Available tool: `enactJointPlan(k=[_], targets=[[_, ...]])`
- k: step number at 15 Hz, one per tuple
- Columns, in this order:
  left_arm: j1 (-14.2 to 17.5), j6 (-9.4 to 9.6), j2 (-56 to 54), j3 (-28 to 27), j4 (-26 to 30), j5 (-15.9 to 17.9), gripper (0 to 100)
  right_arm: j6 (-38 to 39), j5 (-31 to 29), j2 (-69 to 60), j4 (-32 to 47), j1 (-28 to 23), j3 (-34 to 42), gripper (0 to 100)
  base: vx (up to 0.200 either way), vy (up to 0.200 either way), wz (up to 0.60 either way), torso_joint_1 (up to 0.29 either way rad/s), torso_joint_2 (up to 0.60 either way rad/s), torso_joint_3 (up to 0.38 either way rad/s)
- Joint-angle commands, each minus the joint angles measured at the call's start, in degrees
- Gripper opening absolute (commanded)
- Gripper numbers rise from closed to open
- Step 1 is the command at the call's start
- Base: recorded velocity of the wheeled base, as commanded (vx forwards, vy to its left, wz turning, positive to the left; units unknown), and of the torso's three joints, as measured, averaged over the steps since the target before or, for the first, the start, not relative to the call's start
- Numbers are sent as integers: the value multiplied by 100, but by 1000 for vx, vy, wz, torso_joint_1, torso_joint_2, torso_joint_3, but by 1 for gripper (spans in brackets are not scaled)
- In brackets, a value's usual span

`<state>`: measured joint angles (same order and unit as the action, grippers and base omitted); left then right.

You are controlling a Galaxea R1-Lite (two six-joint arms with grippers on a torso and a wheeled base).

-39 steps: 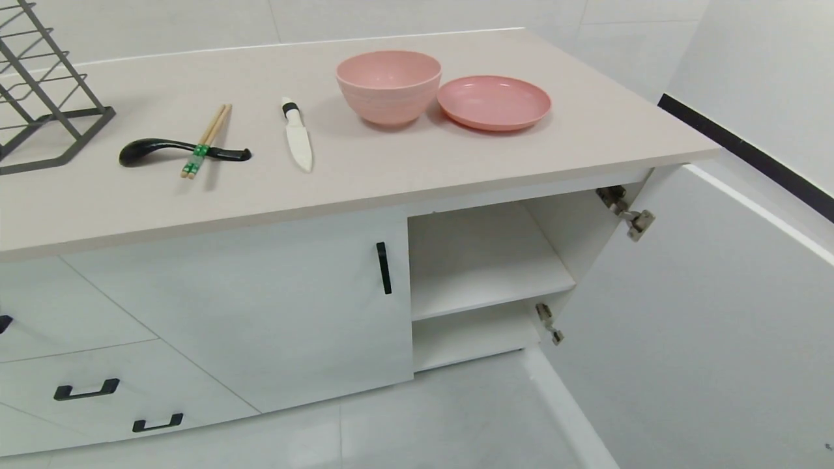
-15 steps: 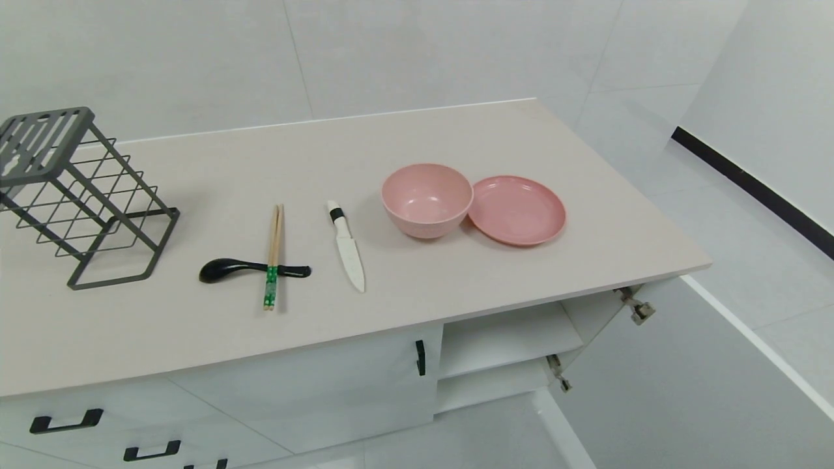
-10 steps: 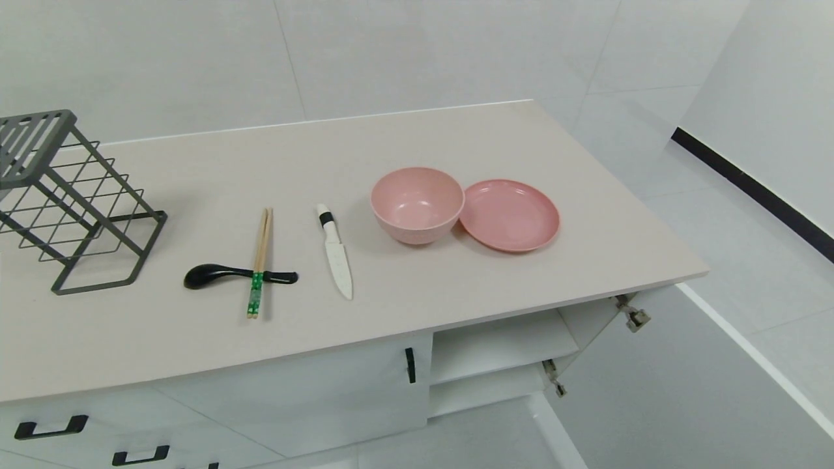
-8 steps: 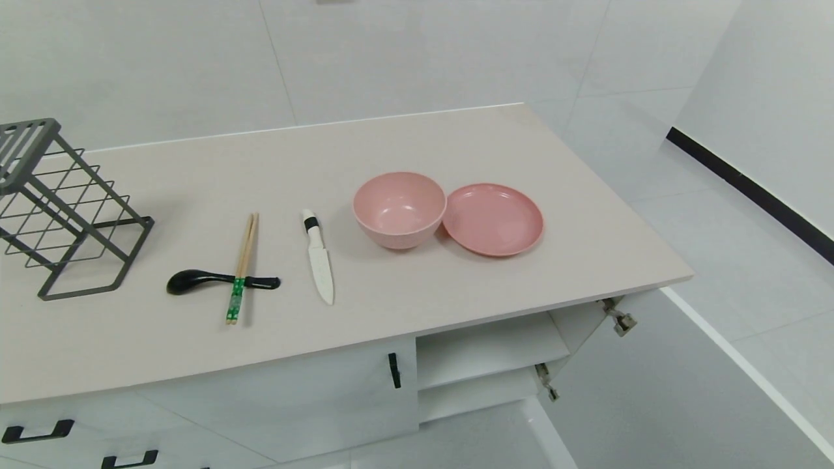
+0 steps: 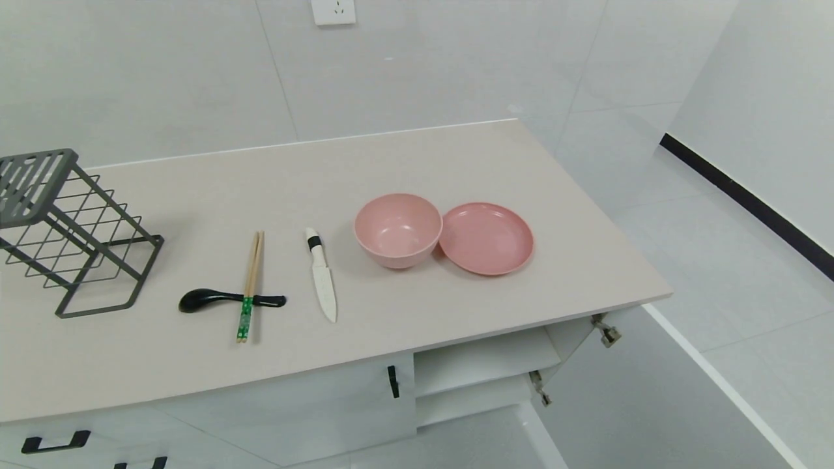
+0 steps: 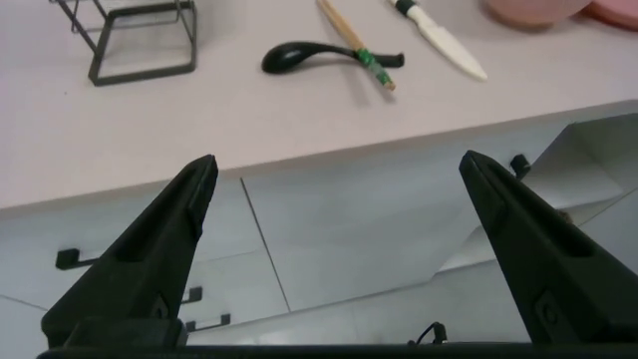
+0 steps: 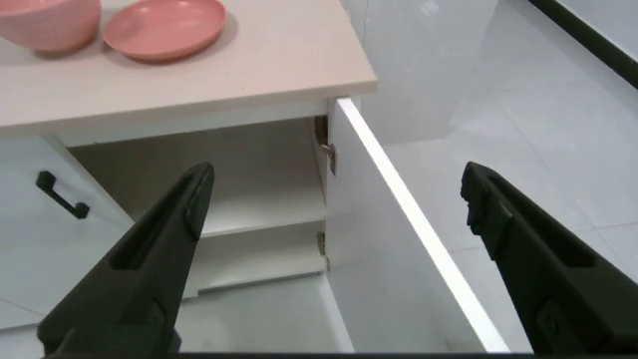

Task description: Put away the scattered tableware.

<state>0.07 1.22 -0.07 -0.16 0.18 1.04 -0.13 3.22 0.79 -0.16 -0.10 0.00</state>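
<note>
All the tableware lies on the counter [image 5: 404, 156], above an open cabinet whose shelf [image 5: 485, 355] is bare. The pink bowl [image 5: 398, 229] stands upright, mouth up, with the pink plate [image 5: 486, 238] flat just to its right, rims apparently touching. They look like light, stiff plastic with smooth, slippery walls, so a pinch over the rim seems the surest hold. The knife [image 5: 322, 275] has its long axis running from the wall to the front edge: black-banded handle far, tip pointing toward the robot. It is thin and low, best taken across the handle. The 2 chopsticks [image 5: 249, 286] lie nearly parallel to it, green-banded ends nearest the front, resting across the handle of the black spoon [image 5: 225, 300]. They would likely roll apart unless pinched together mid-length. The spoon lies crosswise, its bowl toward the wire rack [image 5: 65, 228] on the left. The left gripper [image 6: 337, 165] and right gripper [image 7: 337, 175] hang below counter height before the cabinet fronts, each with fingers spread wide and holding nothing.
</note>
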Motion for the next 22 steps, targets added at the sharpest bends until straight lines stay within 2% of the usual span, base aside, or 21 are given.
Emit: enactJointPlan(k=[1, 8, 11, 21, 22], targets=[[1, 1, 7, -2, -1, 11, 100, 5, 3, 9, -2, 1, 0, 100, 0, 0, 0, 266, -593, -305], [1, -8, 7, -2, -1, 2, 100, 5, 3, 9, -2, 1, 0, 100, 0, 0, 0, 45, -85, -41], [1, -8, 7, -2, -1, 2, 100, 5, 3, 9, -2, 1, 0, 100, 200, 0, 0, -2, -4, 6], [1, -16, 7, 7, -1, 2, 100, 5, 3, 9, -2, 1, 0, 100, 0, 0, 0, 0, 0, 0], [1, 45, 7, 7, -1, 81, 100, 5, 3, 9, -2, 1, 0, 100, 0, 0, 0, 0, 0, 0]])
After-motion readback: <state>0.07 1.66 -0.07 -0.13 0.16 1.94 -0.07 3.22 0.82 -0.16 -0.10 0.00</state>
